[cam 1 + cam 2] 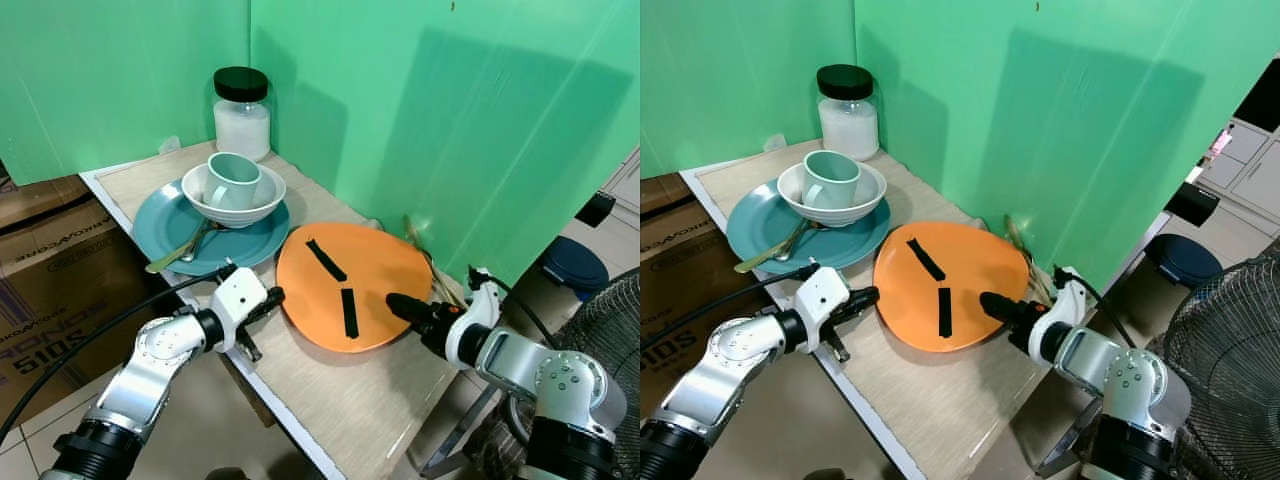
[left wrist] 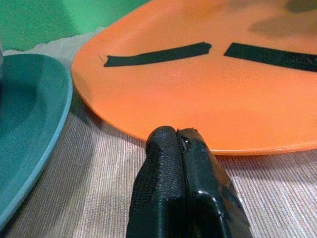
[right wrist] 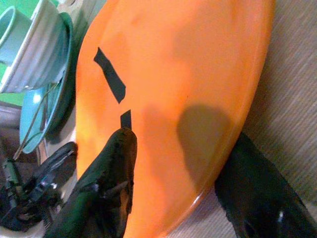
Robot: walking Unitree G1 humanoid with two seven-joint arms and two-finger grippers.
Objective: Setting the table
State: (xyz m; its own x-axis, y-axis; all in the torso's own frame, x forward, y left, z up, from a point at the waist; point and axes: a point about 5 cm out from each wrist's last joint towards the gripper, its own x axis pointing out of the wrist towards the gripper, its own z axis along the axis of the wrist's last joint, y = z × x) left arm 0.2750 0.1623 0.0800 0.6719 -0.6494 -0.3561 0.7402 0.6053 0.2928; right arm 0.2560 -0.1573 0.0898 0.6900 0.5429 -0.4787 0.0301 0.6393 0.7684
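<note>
An orange plate with two black tape strips lies on the beige table, near the green wall. My right gripper is at the plate's right rim and stands open. One finger rests over the orange surface and the other finger is outside the rim. My left gripper is shut and empty, its tip just short of the plate's left rim. Behind it sits a teal plate bearing a white bowl with a teal mug inside and cutlery beside the bowl.
A black-lidded jar of white powder stands in the back corner. Wooden utensils lie between the orange plate and the wall. A cardboard box is left of the table, a fan at the right.
</note>
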